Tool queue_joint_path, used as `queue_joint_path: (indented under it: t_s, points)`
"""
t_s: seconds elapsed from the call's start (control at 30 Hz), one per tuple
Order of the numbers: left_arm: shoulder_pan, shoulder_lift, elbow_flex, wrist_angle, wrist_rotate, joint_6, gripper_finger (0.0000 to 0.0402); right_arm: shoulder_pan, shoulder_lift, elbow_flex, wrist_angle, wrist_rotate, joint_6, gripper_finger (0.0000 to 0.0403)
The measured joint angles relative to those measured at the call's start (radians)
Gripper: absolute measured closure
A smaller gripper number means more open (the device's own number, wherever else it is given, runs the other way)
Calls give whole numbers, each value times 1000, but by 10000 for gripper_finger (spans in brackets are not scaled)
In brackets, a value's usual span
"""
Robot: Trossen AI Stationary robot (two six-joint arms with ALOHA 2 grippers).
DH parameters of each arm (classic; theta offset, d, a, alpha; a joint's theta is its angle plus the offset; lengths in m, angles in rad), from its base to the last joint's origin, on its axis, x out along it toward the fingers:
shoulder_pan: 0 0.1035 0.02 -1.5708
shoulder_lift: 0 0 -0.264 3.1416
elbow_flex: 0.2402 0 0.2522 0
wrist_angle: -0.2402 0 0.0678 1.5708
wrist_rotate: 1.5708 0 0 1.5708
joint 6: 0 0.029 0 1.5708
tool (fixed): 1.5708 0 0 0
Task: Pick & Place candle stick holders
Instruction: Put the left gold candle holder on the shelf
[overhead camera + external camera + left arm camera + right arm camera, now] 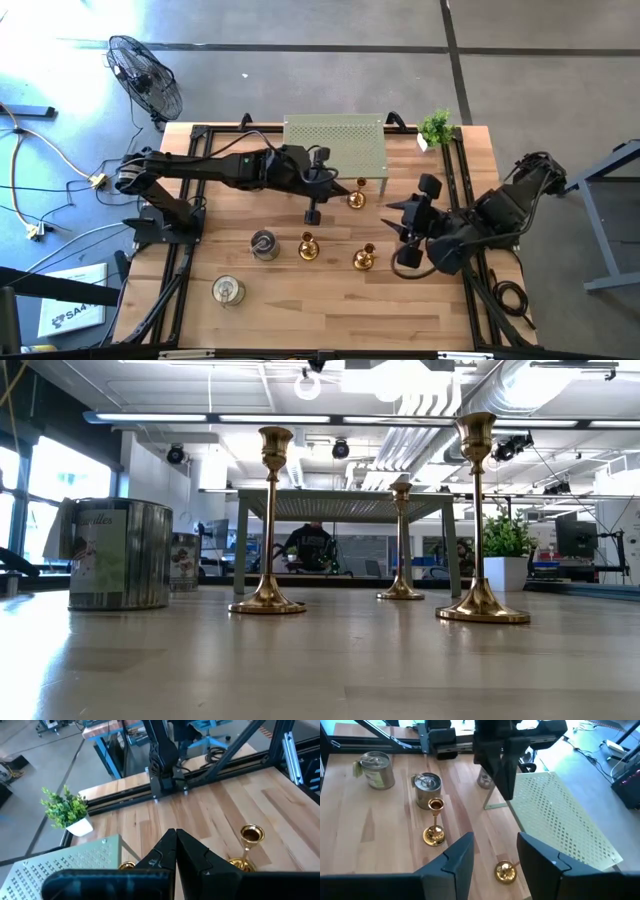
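Three gold candle stick holders stand upright on their round bases on the wooden table: one [356, 200] by the stand, two [308, 247] [364, 260] nearer the front. Two silver jar-like holders [264, 245] [228, 290] stand left of them; a third [484, 780] stands by the stand's edge. My left gripper [345, 187] hovers shut above the table, near the far gold holder [250, 837]. My right gripper [398, 232] hangs open over the table's right part, with nothing between its fingers [495, 860]. A gold holder [505, 871] stands below it.
A pale green perforated stand [335, 145] on legs sits at the table's far middle. A small potted plant [436, 127] is at the far right corner. Black frame rails [470, 200] run along the table's sides. A fan [145, 75] stands on the floor beyond the left corner.
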Motion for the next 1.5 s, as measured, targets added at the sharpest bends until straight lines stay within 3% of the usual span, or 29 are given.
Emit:
queue_joint_path:
  t_s: [0.1,0.23,0.4,0.53,0.9,1.03,1.2,1.5]
  points:
    - [0,0,0,-3,47,9,400,16,0,0,-31,16,39,258]
    - [0,0,0,-7,209,34,400,37,0,0,-70,42,89,258]
    - [0,0,0,-31,216,0,385,62,0,0,-106,67,141,258]
    - [1,0,0,-44,199,-4,337,67,0,-2,-114,68,166,258]
    - [0,0,0,-81,188,-53,145,64,1,-80,-108,68,187,258]
    - [0,0,0,-149,220,-107,106,64,1,-80,-97,67,186,258]
    - [-6,0,0,-355,314,-133,90,65,1,-80,-95,58,187,258]
    - [-106,0,0,-572,135,-138,89,65,1,-80,-86,66,187,258]
